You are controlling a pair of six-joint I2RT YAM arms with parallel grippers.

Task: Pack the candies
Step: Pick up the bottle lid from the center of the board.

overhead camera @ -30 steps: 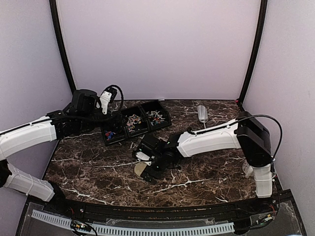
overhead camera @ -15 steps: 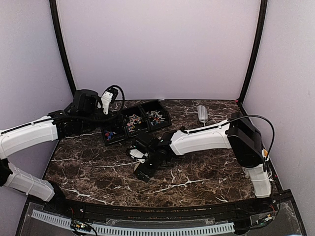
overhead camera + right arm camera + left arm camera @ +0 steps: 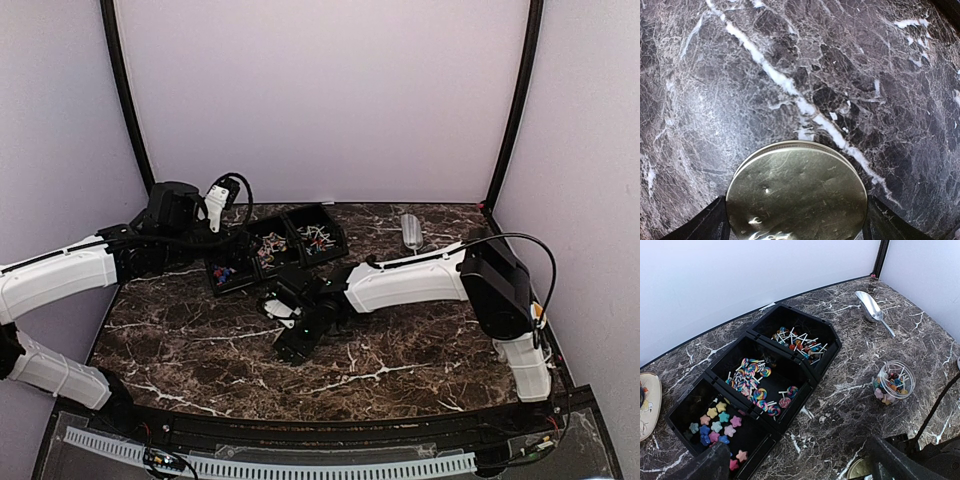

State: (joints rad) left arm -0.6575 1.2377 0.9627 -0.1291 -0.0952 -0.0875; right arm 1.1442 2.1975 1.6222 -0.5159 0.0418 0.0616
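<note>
Progress: judged late. Some candies fill the jar near the worktop's middle; most lie in the tray at the rear left. The lid lies off the jar mid-worktop, straddled by the right tool; whether it pinches the lid cannot be told. The left tool is spread and empty. Capping is left.

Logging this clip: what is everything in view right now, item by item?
table: one, dark marble, white veins
tray: one, black, three compartments, back left
star candies: many, blue, pink, yellow, green, left compartment
swirl lollipops: many, multicoloured, middle compartment
small lollipops: many, white sticks, right compartment
jar: one, clear, no lid on, right of the tray, holding mixed candies
scoop: one, silver, back right
lid: one, round, dull metal, flat on the table
left gripper: open, empty, above the tray
right gripper: fingers on either side of the lid, grip unclear
</note>
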